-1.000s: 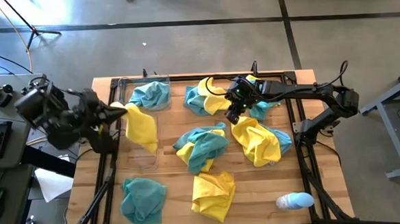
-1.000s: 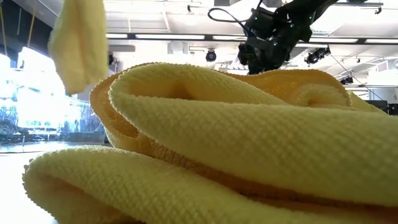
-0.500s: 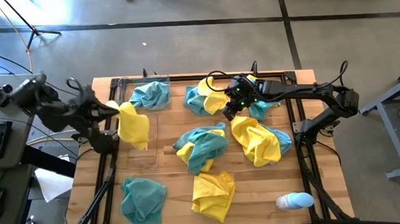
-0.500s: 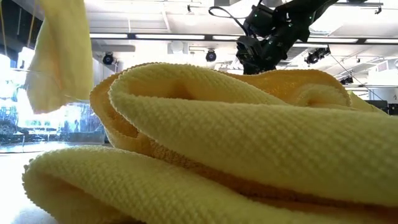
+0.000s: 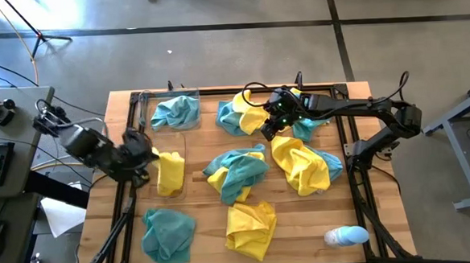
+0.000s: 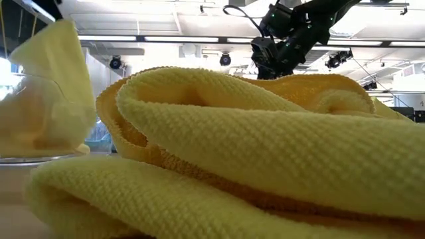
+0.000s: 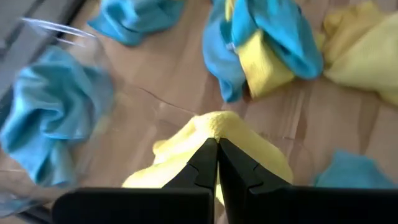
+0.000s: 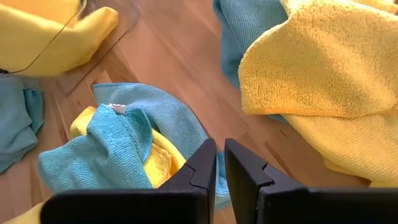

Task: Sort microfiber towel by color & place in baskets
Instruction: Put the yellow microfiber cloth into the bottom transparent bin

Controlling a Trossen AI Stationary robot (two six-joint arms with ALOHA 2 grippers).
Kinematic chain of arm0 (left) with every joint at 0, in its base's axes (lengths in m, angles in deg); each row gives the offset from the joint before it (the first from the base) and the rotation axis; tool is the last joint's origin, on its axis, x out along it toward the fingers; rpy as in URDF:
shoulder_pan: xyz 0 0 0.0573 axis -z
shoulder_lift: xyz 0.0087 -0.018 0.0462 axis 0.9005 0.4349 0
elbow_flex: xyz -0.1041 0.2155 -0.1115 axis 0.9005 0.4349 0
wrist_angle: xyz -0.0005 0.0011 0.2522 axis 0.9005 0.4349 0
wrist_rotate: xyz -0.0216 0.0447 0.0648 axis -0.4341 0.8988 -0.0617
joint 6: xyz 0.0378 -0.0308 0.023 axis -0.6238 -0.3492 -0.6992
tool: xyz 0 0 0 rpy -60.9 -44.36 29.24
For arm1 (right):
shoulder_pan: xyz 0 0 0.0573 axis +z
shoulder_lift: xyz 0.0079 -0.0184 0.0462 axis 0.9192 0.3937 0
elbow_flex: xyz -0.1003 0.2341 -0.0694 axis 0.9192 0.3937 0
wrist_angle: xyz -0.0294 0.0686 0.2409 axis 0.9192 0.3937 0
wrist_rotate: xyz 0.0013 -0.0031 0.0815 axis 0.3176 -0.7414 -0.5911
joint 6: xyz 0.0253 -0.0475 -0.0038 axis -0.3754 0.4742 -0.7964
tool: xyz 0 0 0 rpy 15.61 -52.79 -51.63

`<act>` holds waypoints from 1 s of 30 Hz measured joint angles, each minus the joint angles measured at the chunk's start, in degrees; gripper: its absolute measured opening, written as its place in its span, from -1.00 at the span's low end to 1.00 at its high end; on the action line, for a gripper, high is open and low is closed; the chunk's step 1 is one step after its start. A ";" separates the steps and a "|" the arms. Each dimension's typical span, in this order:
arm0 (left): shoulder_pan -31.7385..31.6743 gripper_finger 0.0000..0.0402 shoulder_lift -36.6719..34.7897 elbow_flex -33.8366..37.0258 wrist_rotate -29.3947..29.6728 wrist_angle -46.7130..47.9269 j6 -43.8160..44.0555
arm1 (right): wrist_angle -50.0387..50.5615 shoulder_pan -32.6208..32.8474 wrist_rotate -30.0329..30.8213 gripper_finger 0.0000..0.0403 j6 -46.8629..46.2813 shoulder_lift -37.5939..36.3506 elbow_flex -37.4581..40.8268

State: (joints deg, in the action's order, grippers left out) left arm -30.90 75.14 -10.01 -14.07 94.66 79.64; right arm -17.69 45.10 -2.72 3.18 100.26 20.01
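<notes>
Left gripper [image 5: 149, 154], pinched shut on a yellow towel [image 5: 170, 172], lowers it into the clear basket [image 5: 181, 187] just in front of the basket holding a teal towel [image 5: 177, 112]. Placing yellow looks like the step in hand; next the fingers should part and lift clear. Right gripper [image 5: 272, 130], nearly closed and seemingly holding nothing, hangs over the towel pile [image 5: 301, 165] to the basket's right.
</notes>
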 joint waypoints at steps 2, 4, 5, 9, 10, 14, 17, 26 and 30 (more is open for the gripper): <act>-1.51 -1.00 1.10 2.80 -2.67 -1.36 -1.24 | -0.16 0.00 0.00 -0.85 0.00 0.00 0.00; -3.41 -1.00 2.42 5.03 -5.46 -1.34 -1.23 | -0.16 0.00 -0.02 -0.85 0.02 0.00 0.00; -4.50 -1.00 3.07 6.06 -6.95 -1.11 -1.26 | -0.16 0.00 -0.03 -0.85 0.04 0.00 0.00; -9.52 -1.00 5.39 9.02 -11.69 -1.20 -2.01 | -0.16 0.00 -0.11 -0.85 0.11 0.00 0.00; -10.81 -1.00 6.11 9.40 -12.58 -1.33 -2.60 | -0.17 0.00 -0.13 -0.85 0.13 0.00 0.00; -15.83 -1.00 10.10 9.50 -14.15 -1.62 -7.10 | -0.16 0.00 -0.22 -0.85 0.51 0.00 0.00; -18.98 -1.00 13.26 9.50 -14.40 -3.96 -12.86 | -0.16 0.00 -0.26 -0.85 0.63 0.00 0.00; -22.99 -1.00 21.64 10.05 -20.36 -9.72 -26.93 | -0.11 0.57 -0.31 -0.85 1.42 0.00 0.00; -22.97 -1.00 22.18 14.77 -24.03 -16.65 -28.19 | -0.06 1.82 -0.33 -0.85 2.16 0.00 0.00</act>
State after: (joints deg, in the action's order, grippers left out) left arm -53.87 97.32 4.75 -38.10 78.02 51.45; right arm -17.75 46.92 -3.05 5.34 100.26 20.01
